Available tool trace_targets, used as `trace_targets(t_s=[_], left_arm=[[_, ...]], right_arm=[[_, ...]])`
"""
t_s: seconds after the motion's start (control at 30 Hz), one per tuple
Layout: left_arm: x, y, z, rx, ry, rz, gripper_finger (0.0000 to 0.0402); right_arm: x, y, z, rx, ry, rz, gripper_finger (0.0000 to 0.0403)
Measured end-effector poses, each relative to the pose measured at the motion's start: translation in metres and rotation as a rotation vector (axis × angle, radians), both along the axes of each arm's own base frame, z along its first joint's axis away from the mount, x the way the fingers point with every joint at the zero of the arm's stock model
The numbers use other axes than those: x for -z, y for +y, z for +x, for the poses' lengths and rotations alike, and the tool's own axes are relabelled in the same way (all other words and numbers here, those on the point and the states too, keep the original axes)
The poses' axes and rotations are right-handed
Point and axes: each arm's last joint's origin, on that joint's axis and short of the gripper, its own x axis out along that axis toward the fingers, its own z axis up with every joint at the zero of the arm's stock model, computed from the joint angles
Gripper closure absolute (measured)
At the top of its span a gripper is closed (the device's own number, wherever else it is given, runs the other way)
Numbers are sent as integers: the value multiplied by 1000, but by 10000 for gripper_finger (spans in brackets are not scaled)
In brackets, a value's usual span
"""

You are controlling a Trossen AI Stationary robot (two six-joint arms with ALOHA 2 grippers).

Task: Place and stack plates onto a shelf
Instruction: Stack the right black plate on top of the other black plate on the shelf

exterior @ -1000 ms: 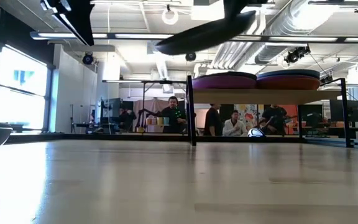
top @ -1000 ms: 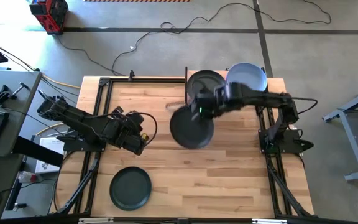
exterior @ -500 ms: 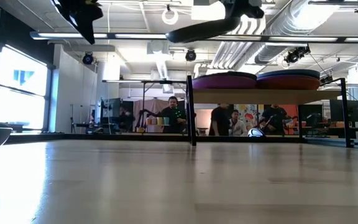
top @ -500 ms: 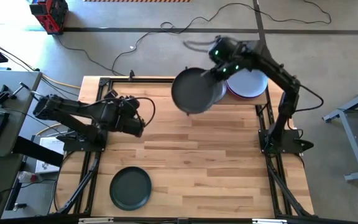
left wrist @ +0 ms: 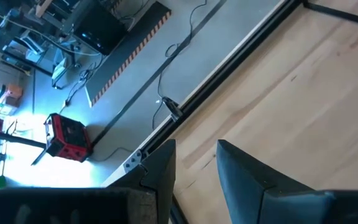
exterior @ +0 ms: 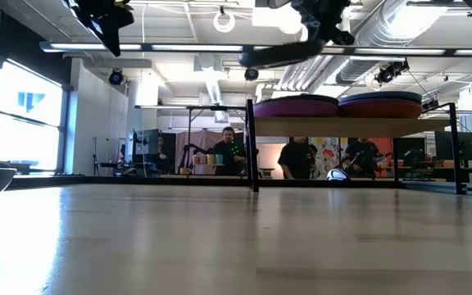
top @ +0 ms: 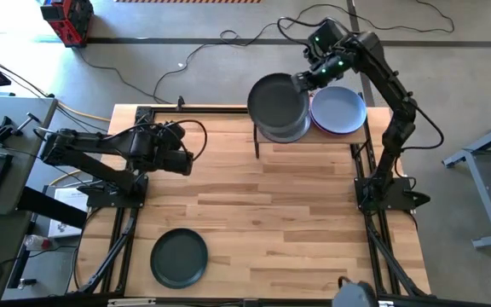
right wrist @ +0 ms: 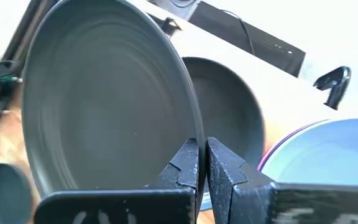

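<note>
Where the high view looks down on the bench, the right gripper [top: 303, 78] hangs over the far edge, pinching the rim of a dark plate [top: 275, 102] held above the shelf [top: 257, 136]. That plate covers the shelf's left stack [top: 290, 133], and a pale blue-grey plate [top: 341, 111] tops the stack just beside it. The left gripper [top: 186, 159] hovers over the bench's left side with nothing in it, and another dark plate [top: 178, 257] lies near the front left corner.

Across the low view, the held plate [exterior: 279, 55] hangs tilted above the two stacks on the shelf board [exterior: 359, 124].

Through the right wrist view, the fingers [right wrist: 188, 163] are nearly closed on the plate's rim [right wrist: 191, 118], the plate [right wrist: 101, 106] spreading forward from the jaws.

On the left wrist view, the fingers [left wrist: 160, 168] stand apart over bare wood.
</note>
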Motion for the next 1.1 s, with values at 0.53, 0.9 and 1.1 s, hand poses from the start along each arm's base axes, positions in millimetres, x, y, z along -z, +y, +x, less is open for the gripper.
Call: trace_targets(t_s=[0.53, 0.9, 1.1], left_arm=[[-1, 19, -2, -97, -3, 33, 296], [-1, 32, -4, -166, -2, 33, 296], [-1, 34, -5, -160, 28, 30, 296]], right_arm=[[33, -36, 10, -62, 41, 92, 403], [8, -3, 7, -78, 56, -31, 403], [7, 19, 12, -68, 93, -58, 403]])
